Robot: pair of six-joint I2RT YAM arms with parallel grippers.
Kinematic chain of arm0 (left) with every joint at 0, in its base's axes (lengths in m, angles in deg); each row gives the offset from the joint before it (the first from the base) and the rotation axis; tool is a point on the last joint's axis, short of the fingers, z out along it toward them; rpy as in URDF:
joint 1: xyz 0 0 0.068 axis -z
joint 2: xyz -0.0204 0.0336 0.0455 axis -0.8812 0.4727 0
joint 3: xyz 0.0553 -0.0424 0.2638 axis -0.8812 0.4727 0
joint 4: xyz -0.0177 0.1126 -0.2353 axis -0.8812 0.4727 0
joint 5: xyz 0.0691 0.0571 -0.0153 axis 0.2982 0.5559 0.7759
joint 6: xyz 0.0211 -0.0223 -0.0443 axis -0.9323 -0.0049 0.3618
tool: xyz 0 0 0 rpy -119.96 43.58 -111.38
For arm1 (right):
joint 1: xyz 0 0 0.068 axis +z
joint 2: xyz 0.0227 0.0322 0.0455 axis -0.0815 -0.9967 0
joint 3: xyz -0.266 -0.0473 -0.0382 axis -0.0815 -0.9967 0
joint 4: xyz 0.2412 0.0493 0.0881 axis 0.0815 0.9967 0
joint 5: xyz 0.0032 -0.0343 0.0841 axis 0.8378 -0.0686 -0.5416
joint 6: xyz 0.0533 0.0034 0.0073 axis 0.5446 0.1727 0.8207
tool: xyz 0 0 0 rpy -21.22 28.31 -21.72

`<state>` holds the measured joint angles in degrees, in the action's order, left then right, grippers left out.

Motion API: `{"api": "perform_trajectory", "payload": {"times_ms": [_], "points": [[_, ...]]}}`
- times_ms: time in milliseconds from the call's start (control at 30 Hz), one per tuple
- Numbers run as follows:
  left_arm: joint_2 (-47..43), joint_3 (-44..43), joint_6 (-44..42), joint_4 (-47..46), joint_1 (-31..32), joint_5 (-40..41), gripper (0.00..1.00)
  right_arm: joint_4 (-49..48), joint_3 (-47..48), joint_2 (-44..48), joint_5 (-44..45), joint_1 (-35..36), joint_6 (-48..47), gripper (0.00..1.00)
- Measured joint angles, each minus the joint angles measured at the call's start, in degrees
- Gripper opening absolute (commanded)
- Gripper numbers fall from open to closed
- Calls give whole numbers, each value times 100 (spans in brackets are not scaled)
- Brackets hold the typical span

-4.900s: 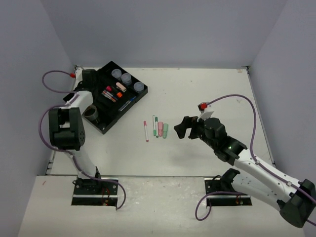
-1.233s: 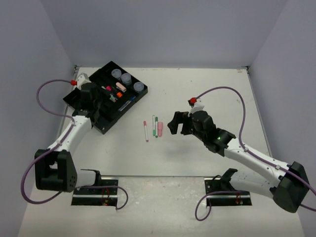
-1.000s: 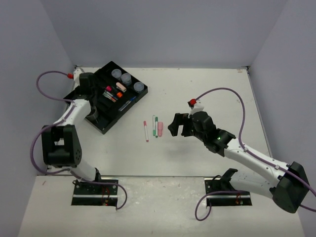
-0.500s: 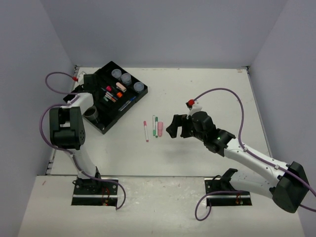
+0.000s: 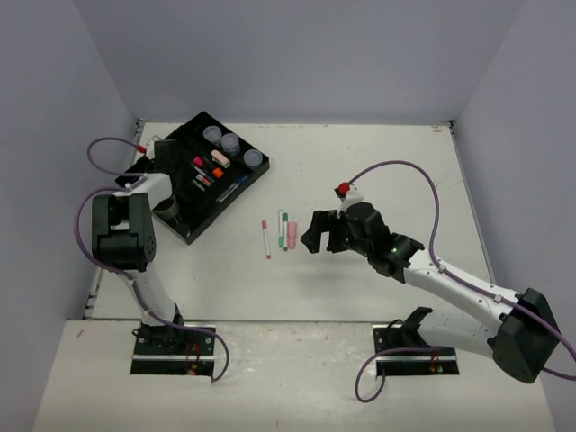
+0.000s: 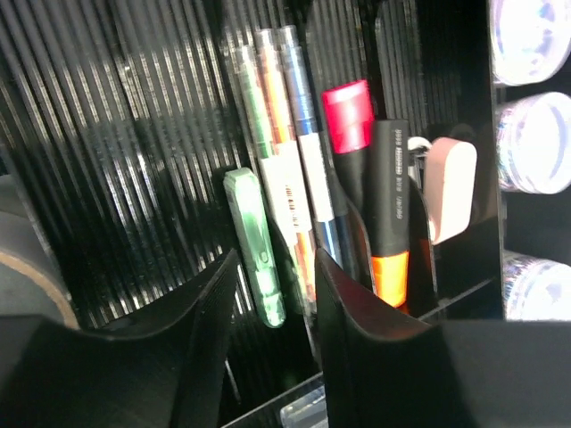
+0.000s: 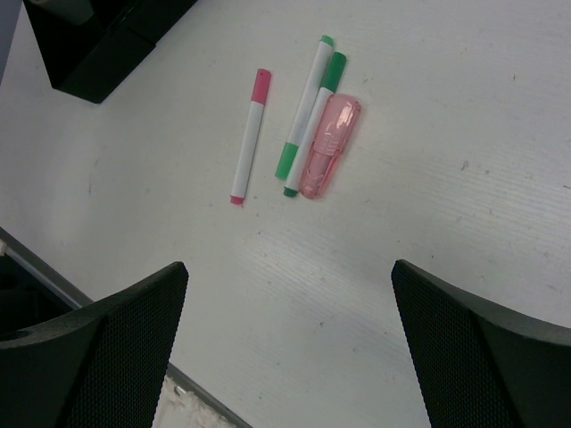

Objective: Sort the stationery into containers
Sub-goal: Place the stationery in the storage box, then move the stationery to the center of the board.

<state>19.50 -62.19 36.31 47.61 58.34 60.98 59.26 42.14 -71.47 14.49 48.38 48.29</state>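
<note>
Right, on my left wrist feed the left gripper (image 6: 275,267) sits low over the black tray (image 6: 134,178), its two fingers a narrow gap apart and clamped on nothing. A pale green clip-like piece (image 6: 254,241) lies on the ribbed tray floor, its near end in line with that gap. Next to it lie three thin pens (image 6: 277,98), green, orange and blue, then a red-capped marker (image 6: 348,116), a black and orange marker (image 6: 390,205) and a small pink-white piece (image 6: 449,187). Three round jars (image 6: 535,143) fill the compartment along the right edge of that view, and a grey tape ring (image 5: 166,207) sits in the tray's near corner.

From the top camera I see the right gripper (image 5: 315,232) hovering above the bare table (image 5: 378,162), fingers spread wide and empty. To its left, well apart from the tray, lie a pink-capped pen (image 7: 248,138), two green-capped pens (image 7: 303,107) side by side, and a stubby pink piece (image 7: 330,147) touching the nearer green one.
</note>
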Motion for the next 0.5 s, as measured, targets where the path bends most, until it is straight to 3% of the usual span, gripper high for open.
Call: {"api": "perform_trajectory", "payload": {"times_ms": [167,300,433,500], "points": [[-582,362,47,8,-1,-181,55,207,243,-439,89,-1,44,99],[-2104,827,40,15,27,-434,66,778,1384,-1631,274,-49,167,94],[-4111,1315,-72,-232,257,-643,77,1069,2506,-2932,419,-83,310,55],[-5025,1599,-174,-341,463,-743,80,1279,2812,-3416,506,-98,403,48]]}}
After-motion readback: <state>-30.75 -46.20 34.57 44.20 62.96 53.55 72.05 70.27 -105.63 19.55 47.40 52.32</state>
